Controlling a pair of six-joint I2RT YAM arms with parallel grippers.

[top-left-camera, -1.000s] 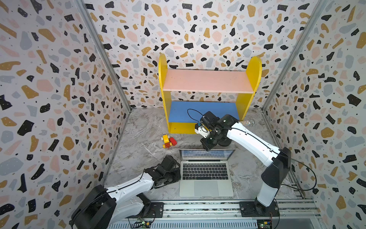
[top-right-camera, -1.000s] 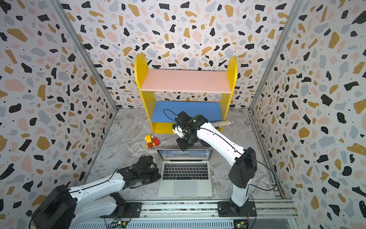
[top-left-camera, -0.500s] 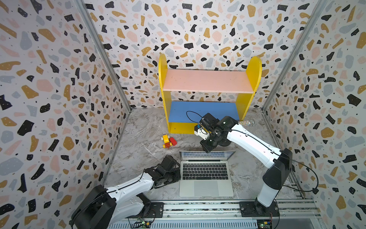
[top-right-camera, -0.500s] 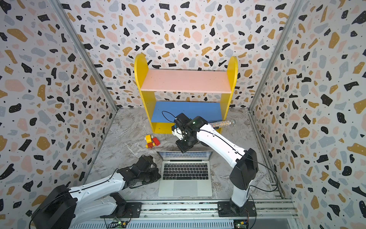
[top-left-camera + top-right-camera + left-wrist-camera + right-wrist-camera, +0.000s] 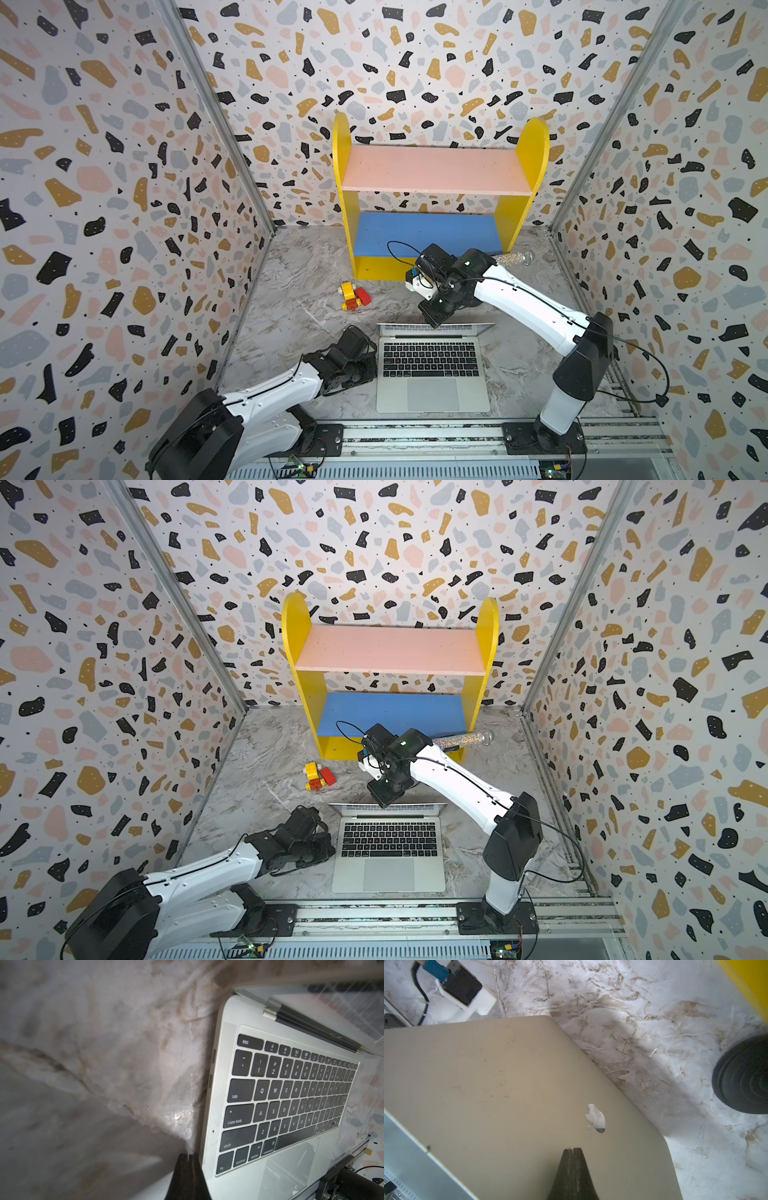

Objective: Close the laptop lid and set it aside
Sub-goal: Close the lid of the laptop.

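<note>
On the left, the left gripper (image 5: 190, 1156) sits low on the marble table (image 5: 299, 266), jaws pinched together and empty, just beside the left edge of the laptop (image 5: 432, 374). It braces nothing from the front, so a shove from behind could likely skate the whole machine toward the rail instead of folding the hinge.

Centre stage, the laptop lies open on the table, keyboard up, and the laptop lid (image 5: 436, 328) stands nearly on edge as seen in both top views. Just behind, to the left, are the toy blocks (image 5: 353, 296), a snag if the machine gets slid that way when it is set aside.

Now the right gripper (image 5: 573, 1150): fingers clenched, holding nothing, tips at the lid's outer shell near the apple logo (image 5: 595, 1118). Whether they touch it cannot be told. Smooth aluminium and a narrow closed tip look like a recipe for slipping off the top edge. Push too hard and the lid may drop shut with a slap.

Further right, the arm's forearm passes near the glitter tube (image 5: 513, 258) by the shelf (image 5: 436, 170), which a wide swing could knock.
</note>
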